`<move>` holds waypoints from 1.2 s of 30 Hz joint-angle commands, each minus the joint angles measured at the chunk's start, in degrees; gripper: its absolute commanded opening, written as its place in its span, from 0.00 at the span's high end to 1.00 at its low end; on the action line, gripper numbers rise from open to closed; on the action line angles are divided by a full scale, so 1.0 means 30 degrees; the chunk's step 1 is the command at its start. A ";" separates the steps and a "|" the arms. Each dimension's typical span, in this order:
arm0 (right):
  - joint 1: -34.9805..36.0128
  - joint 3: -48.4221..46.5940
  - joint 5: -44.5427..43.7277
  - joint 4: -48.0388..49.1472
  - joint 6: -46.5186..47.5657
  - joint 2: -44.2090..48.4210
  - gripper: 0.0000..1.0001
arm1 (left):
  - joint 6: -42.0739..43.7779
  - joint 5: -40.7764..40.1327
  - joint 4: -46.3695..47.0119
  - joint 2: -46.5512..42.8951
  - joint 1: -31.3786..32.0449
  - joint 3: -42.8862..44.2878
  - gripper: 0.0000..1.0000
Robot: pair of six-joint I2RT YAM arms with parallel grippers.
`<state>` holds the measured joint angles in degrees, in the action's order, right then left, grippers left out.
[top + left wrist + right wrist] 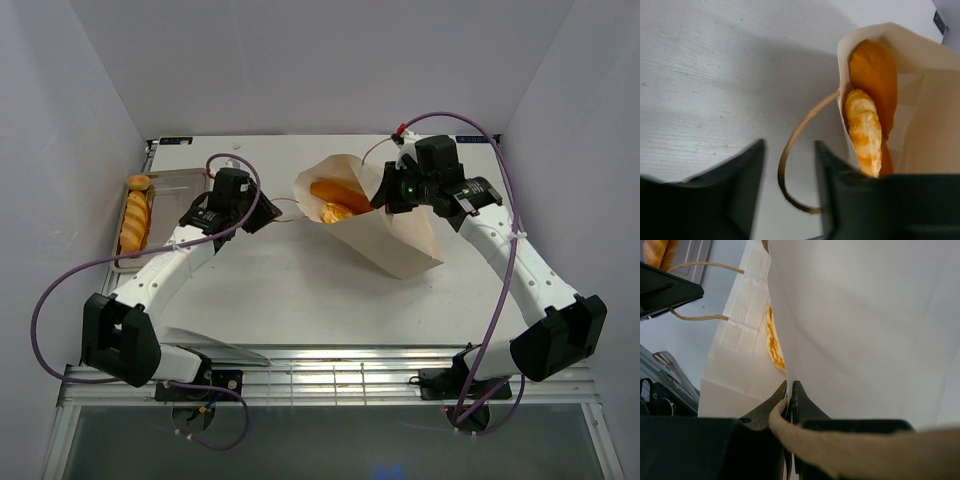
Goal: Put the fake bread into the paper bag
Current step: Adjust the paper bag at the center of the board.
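Bolted closest to the lens, the arm bases (120, 340) flank the near edge of the surface (300, 290). Far left, a metal tray (185, 182) carries loaves of fake bread (135, 220). Next, the left pincer (789, 150) stands open and empty beside a cord handle (805, 122). Right of it, the paper bag (400, 240) leans with its mouth facing left, two orange pieces inside. The right pincer (789, 387) is clamped on the bag's edge.

This is a robotics lab test cell. A white desk (300, 300) is boxed in by plain white walls (320, 60). A left arm (170, 265) and a right arm (520, 265) are bolted at the desk's near edge, trailing purple cables (40, 310). Bare metal rails (330, 378) line the front. The goods are props: glossy toy bread (335, 195) and a paper bag (405, 240).
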<state>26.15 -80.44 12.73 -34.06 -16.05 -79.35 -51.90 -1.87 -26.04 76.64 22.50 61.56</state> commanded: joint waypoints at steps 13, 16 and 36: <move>-0.0368 -0.6639 0.1818 -0.0042 0.1717 -0.3078 0.44 | 0.3851 0.4313 0.0127 0.2723 -0.2344 0.7660 1.00; -0.0456 -0.7928 0.2024 -0.0130 0.1864 -0.4192 0.46 | 0.4466 0.4782 -0.0458 0.3397 -0.2461 0.9125 1.00; -0.2243 -1.2827 0.5012 0.1187 0.1691 -0.7857 0.92 | 0.6371 0.7623 -0.3272 0.6034 -0.3487 1.5571 1.00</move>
<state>19.73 -117.86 24.23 -33.45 -9.65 -104.09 -34.70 18.98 -35.53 95.53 12.82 103.85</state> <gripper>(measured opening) 0.096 0.026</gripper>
